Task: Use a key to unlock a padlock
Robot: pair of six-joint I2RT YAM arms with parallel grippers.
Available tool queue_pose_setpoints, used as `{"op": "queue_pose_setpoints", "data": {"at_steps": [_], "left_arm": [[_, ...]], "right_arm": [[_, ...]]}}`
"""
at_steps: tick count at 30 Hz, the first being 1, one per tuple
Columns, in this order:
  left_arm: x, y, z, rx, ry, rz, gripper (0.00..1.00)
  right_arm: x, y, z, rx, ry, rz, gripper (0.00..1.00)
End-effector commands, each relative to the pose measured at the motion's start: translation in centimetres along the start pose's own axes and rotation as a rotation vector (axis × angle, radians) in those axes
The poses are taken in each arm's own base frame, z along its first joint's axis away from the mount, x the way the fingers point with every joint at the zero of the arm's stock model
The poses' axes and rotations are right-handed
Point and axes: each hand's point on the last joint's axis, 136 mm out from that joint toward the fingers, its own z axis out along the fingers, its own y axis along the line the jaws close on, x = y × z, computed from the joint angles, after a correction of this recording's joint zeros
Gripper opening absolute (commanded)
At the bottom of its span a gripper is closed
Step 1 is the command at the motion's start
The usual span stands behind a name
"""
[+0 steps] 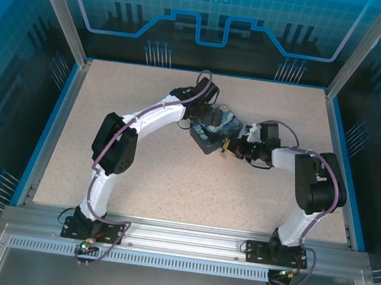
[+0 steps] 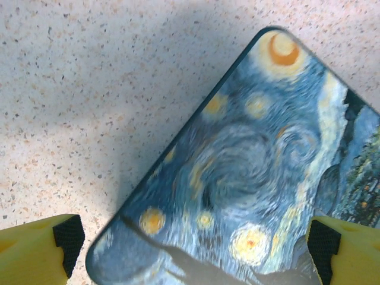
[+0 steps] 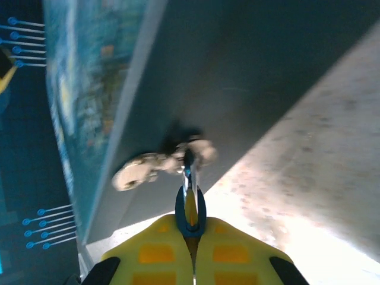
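Observation:
The dark-blue box (image 1: pixel 214 133) with the night-sky print lies mid-table. My left gripper (image 2: pixel 193 255) hovers open over one rounded end of the box (image 2: pixel 249 166), one yellow finger (image 2: pixel 35 252) on each side and nothing between them. My right gripper (image 3: pixel 191 237) is shut on the key (image 3: pixel 190 205), a thin metal blade with a blue-rimmed head. The blade points at the padlock (image 3: pixel 148 166), a small blurred silvery shape against the box's dark side wall (image 3: pixel 249 77). The key's tip meets the padlock. From above, the right gripper (image 1: pixel 232 149) is at the box's right side.
The speckled beige tabletop (image 1: pixel 150 179) spreads around the box. Blue rails and dark panels (image 1: pixel 64 91) border it on the left, back and right. The left arm (image 1: pixel 144 119) arches over the table's middle, and the right arm (image 1: pixel 312 179) bends in from the right.

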Motion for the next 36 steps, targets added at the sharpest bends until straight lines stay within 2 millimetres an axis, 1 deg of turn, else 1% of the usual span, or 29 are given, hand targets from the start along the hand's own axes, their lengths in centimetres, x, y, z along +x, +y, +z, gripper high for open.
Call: {"op": "queue_pose_setpoints", "data": {"at_steps": [1, 6, 12, 19, 26, 29, 36], "left_arm": [[0.1, 0.4, 0.8, -0.024, 0.019, 0.032, 0.98], [0.8, 0.8, 1.0, -0.073, 0.028, 0.100, 0.98], [2.6, 1.4, 1.4, -0.142, 0.050, 0.189, 0.98], [4.0, 0.7, 1.6, -0.197, 0.052, 0.293, 0.98], [5.1, 1.0, 2.2, -0.212, 0.081, 0.321, 0.98], [5.7, 1.0, 2.6, -0.212, 0.097, 0.325, 0.97], [6.6, 1.4, 3.5, -0.221, 0.132, 0.337, 0.96]], "right_arm": [[0.8, -2.4, -0.1, 0.058, 0.022, 0.030, 0.00], [1.0, -3.6, 0.5, 0.073, 0.020, 0.054, 0.00], [0.5, -3.8, 0.3, 0.068, -0.006, 0.068, 0.00], [-0.2, -3.6, -0.4, 0.039, -0.031, 0.077, 0.00], [-0.9, -3.5, -1.4, -0.007, -0.070, 0.110, 0.00], [-1.6, -3.0, -1.7, -0.040, -0.087, 0.098, 0.00], [-2.4, -3.2, -2.4, -0.041, -0.110, 0.119, 0.00]]}}
